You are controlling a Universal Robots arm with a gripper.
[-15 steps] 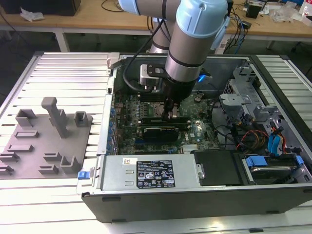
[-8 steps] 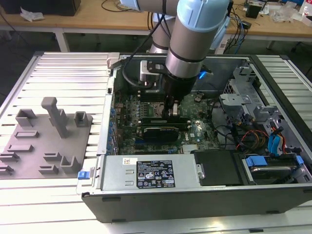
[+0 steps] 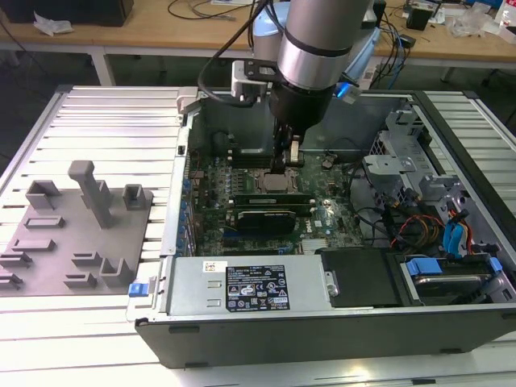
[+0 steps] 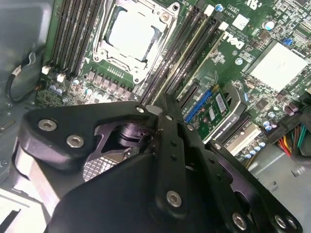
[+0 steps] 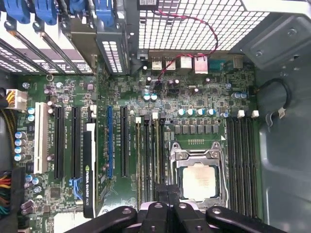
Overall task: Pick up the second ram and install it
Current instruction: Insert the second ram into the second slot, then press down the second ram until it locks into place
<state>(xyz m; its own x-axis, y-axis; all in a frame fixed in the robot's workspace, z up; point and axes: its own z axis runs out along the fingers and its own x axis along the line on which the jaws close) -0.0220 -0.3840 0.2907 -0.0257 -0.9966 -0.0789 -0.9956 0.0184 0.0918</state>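
My gripper [image 3: 284,161] reaches down into the open computer case [image 3: 185,161], right over the motherboard beside the processor socket [image 3: 270,179]. In both wrist views its black fingers [image 5: 168,188] are shut together, tips [image 4: 154,109] at the near end of the memory slots next to the socket [image 4: 129,34]. A thin green stick, the second ram [image 4: 182,53], lies edge-up in one of those slots, running away from the fingertips. I cannot tell whether the tips press on it or only hover. Nothing hangs between the fingers.
A black-shrouded expansion card [image 3: 262,218] sits in a slot near the ram slots. Drive cage and coloured cables [image 3: 435,226] crowd the exterior view's right. The power supply [image 3: 250,286] lines the case front. A grey parts fixture [image 3: 81,218] lies on the exterior view's left.
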